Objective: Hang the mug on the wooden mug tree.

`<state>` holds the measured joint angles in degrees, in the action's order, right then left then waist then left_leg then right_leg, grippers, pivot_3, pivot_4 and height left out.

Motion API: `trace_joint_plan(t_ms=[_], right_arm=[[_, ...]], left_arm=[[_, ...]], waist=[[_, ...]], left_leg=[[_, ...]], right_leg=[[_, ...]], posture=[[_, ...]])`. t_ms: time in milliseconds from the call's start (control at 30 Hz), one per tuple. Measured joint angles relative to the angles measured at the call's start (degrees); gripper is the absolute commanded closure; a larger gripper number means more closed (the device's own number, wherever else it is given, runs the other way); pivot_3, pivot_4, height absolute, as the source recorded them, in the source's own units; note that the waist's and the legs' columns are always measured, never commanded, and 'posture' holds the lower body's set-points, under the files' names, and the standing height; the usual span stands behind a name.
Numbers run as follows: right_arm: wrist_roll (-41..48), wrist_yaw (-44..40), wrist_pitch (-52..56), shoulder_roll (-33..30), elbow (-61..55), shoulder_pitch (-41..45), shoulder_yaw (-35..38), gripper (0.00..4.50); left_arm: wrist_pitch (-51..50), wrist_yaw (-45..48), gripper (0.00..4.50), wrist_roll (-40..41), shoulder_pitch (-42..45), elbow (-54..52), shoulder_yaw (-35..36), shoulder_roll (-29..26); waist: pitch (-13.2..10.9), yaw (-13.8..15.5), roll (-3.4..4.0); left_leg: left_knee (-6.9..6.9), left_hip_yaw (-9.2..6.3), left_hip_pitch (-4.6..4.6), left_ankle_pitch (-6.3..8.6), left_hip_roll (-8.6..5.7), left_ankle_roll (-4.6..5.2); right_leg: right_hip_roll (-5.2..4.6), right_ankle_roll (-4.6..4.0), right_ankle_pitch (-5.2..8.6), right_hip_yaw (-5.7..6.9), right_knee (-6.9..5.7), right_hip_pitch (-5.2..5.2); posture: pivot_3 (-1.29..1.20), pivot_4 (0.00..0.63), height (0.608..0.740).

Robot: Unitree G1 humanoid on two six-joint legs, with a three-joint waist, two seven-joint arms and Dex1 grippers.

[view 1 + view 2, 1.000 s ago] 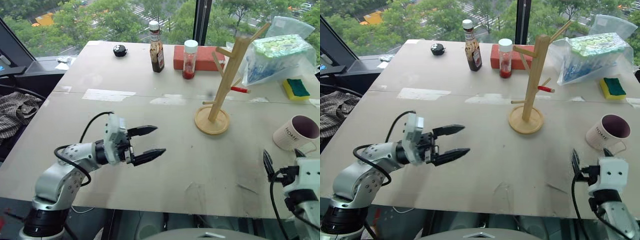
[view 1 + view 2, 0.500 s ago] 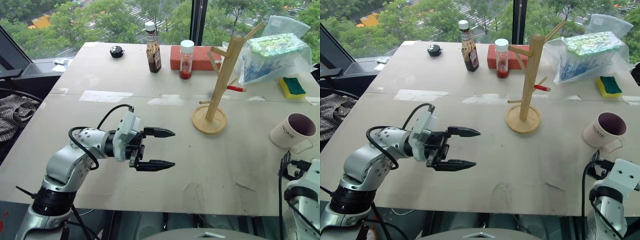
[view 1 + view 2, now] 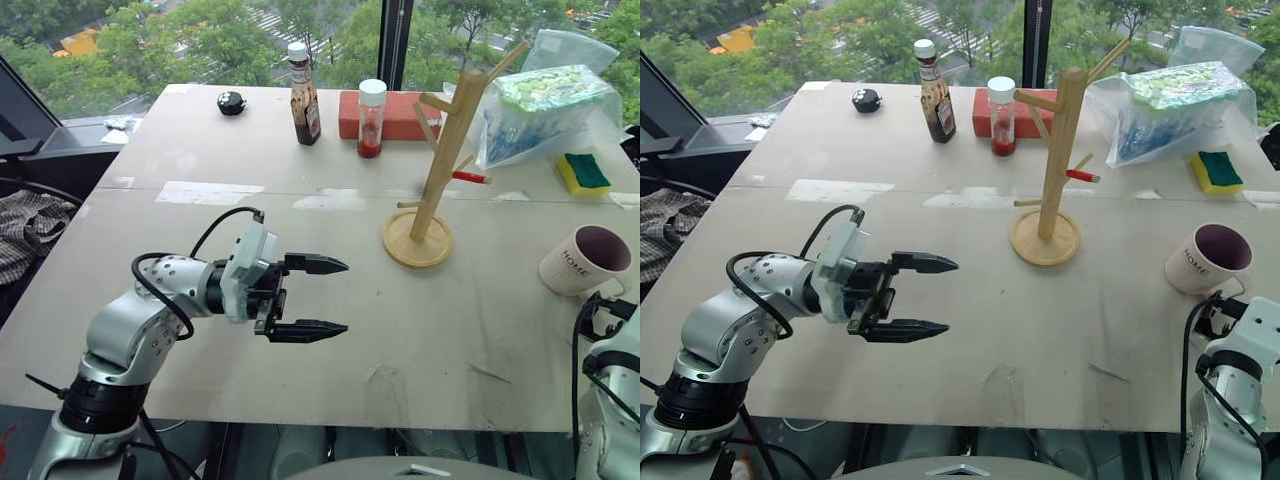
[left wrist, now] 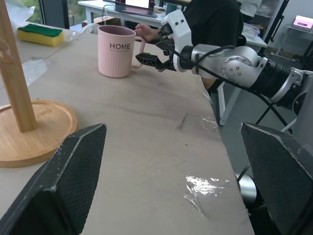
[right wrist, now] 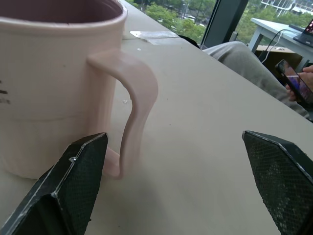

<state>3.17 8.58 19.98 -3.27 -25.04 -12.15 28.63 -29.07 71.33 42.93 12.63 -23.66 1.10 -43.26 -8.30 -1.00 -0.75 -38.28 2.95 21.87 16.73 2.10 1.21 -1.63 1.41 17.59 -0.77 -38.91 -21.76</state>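
The pale pink mug (image 3: pixel 585 260) marked "HOME" stands upright near the table's right edge, its handle turned toward the near right corner. My right gripper (image 5: pixel 172 134) is level at that corner, open. The handle (image 5: pixel 137 100) is between its fingers and touches neither. In the left wrist view the right gripper (image 4: pixel 145 54) sits close beside the mug (image 4: pixel 116 51). The wooden mug tree (image 3: pixel 440 165) stands mid-table to the mug's left, with bare pegs. My left gripper (image 3: pixel 345 296) hovers open and empty over the near left of the table, pointing right.
Along the far edge are a brown sauce bottle (image 3: pixel 304 85), a white-capped jar (image 3: pixel 371 118), a red brick (image 3: pixel 397 115) and a small black object (image 3: pixel 231 102). A filled plastic bag (image 3: pixel 545 110) and a yellow-green sponge (image 3: pixel 585 175) lie far right. A person (image 4: pixel 210 19) sits beyond the table's right side.
My right gripper has moved right and forward, up to the mug's handle. My left gripper has turned to point level. The camera has shifted slightly.
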Motion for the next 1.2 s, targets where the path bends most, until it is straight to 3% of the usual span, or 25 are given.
trace_joint_plan(t_ms=[233, 267, 467, 567, 700, 867, 1067, 1200], right_arm=[[1.62, -0.6, -1.39, -2.43, 8.39, 4.9, 0.79, 4.25], [1.95, -0.86, -1.93, -2.88, 9.09, 5.23, 0.81, 4.45], [4.96, -6.68, -4.35, -7.76, 10.87, 4.44, 0.96, 4.45], [8.29, -13.93, -6.45, -11.65, 10.86, 2.86, 0.98, 4.45], [18.05, -32.58, -8.26, -23.57, 5.3, -1.41, 1.33, 4.45], [27.88, -45.62, -4.0, -35.74, -0.12, -2.42, 3.6, 4.45], [33.93, -53.29, 1.63, -46.16, -1.7, 7.07, 0.53, 4.45], [33.92, -55.24, 2.79, -47.09, -0.23, 15.89, -6.66, 4.45]], left_arm=[[1.12, -0.51, 0.0, -0.18, -0.86, -0.02, 0.82, 0.01], [1.29, -0.56, 0.0, -0.18, -0.87, 0.01, 0.93, 0.02], [2.26, -1.71, 0.0, -0.1, -0.93, 1.16, 1.39, 1.93], [2.95, -2.56, 0.0, 0.1, -1.0, 2.61, 2.22, 3.66], [4.02, -3.08, 0.0, 0.95, -2.02, 6.37, 4.56, 4.96], [5.62, -1.11, 0.0, 0.85, -3.69, 8.58, 6.47, 4.11], [6.06, 0.2, 0.0, 0.56, -4.58, 9.63, 8.03, 3.35], [6.08, 0.55, 0.0, 0.57, -5.47, 9.43, 9.0, 2.94]], waist=[[-0.01, 0.19, 0.01], [-0.01, 0.17, 0.01], [-0.01, 0.17, 0.02], [-0.02, 0.05, 0.05], [-0.08, 0.04, 0.15], [-0.09, 0.21, 0.12], [-0.16, 0.17, -0.07], [-0.22, 0.25, -0.17]], left_leg=[[0.0, 0.0, 0.01, 0.0, 0.0, 0.01], [0.0, 0.0, 0.01, 0.0, 0.0, 0.01], [0.0, 0.0, 0.01, 0.01, 0.0, 0.01], [0.0, 0.01, 0.0, 0.02, 0.0, 0.04], [0.0, -0.07, -0.01, 0.12, 0.01, 0.21], [-0.04, -0.1, -0.02, 0.13, 0.01, 0.23], [-0.06, -0.15, -0.06, 0.15, 0.01, 0.25], [-0.05, -0.19, 0.01, 0.11, 0.02, 0.2]], right_leg=[[0.0, 0.0, 0.0, 0.0, 0.01, 0.0], [0.0, 0.0, 0.0, 0.01, 0.01, 0.0], [0.0, 0.01, 0.0, 0.0, 0.01, 0.01], [0.02, 0.01, -0.01, -0.04, 0.01, 0.01], [0.09, 0.02, -0.01, -0.05, 0.01, 0.01], [0.07, 0.02, -0.02, -0.01, 0.04, 0.1], [0.07, 0.02, -0.02, 0.02, 0.04, 0.15], [0.06, 0.02, -0.02, 0.09, 0.1, 0.12]], posture=[[0.0, 0.15, 0.74], [0.0, 0.15, 0.74], [0.0, 0.15, 0.74], [0.0, 0.15, 0.74], [0.0, 0.15, 0.74], [0.0, 0.15, 0.74], [0.0, 0.15, 0.74], [0.0, 0.15, 0.74]])
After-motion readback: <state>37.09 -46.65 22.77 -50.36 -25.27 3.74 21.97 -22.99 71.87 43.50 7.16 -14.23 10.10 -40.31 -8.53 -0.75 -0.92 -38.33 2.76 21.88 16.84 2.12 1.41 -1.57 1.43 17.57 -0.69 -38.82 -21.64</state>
